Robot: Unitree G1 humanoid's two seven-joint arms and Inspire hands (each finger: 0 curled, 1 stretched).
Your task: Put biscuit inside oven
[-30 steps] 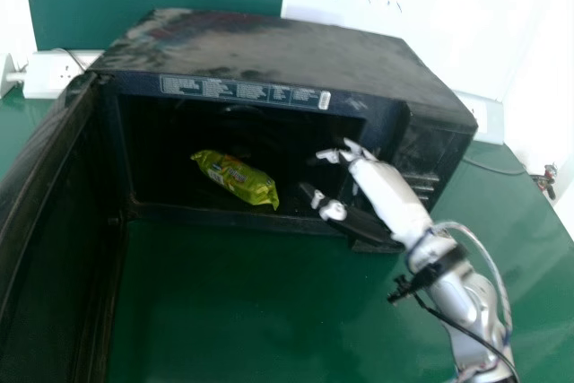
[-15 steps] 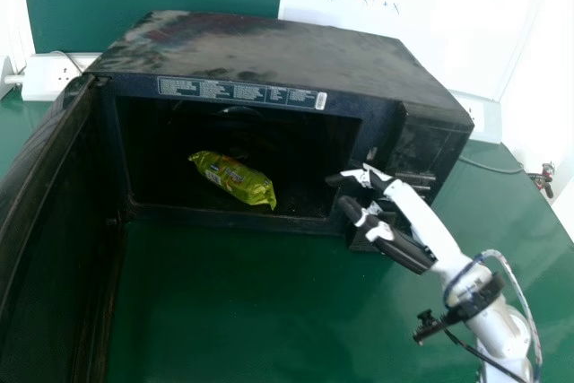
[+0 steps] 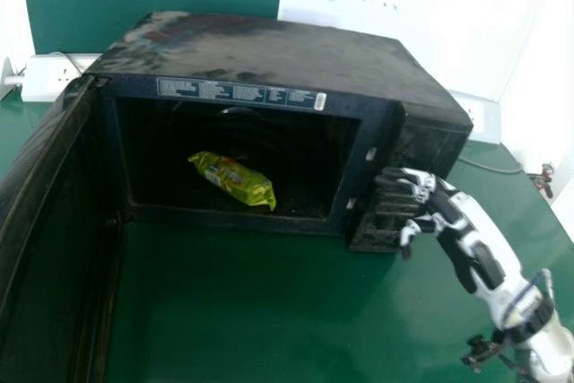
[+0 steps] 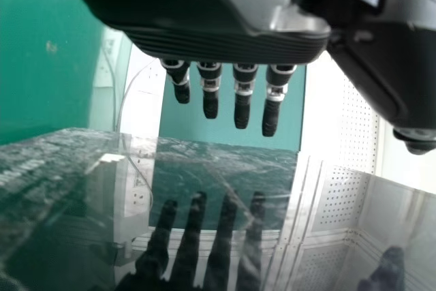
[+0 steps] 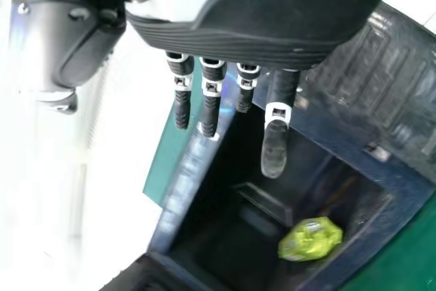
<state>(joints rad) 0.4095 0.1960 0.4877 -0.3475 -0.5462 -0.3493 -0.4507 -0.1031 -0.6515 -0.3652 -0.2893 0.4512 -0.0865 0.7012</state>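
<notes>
Biscuit [image 3: 235, 180] is in the oven [image 3: 269, 47], on the cavity floor, lying slantwise w/ one end toward the front lip. Wrapper looks soft & long, so lying on its side is prob. the stable way; angle looks like how it was let go, not lined up on purpose. Whole pkt is behind the front edge AFAICT, resting on its own, nothing holding it. R wrist view has it in there too.

Door [image 3: 54, 213] wide open on robot's L, prob. so an arm gets a straight way in. Oven sits on green table [image 3: 251, 302], mouth facing robot, which suits a reach from the front.

R hand [image 3: 482, 238] is outside the cavity, in front of the panel [image 3: 421, 141] on the oven's R side. Fingers loose, slightly bent, a bit spread, thumb apart from them; pinching nothing. Being off to that side makes sense: keeps it away from pkt & cavity frame. Whether fingertips touch the panel, can't tell.

L hand [image 4: 204, 39] in L wrist view: fingers straight, slightly apart, no grip, over a glossy surface that mirrors them. Looks idle; R arm alone prob. enough for this job.

Judgement: placing is done, task basically complete. Next prob. just R arm clear of oven, no regrasp needed. Door shut isn't asked for. Risks: R fingers catching the panel edge; oven nudged if the hand bumps it. Pkt would likely slide or crumple if poked, so best left alone.
</notes>
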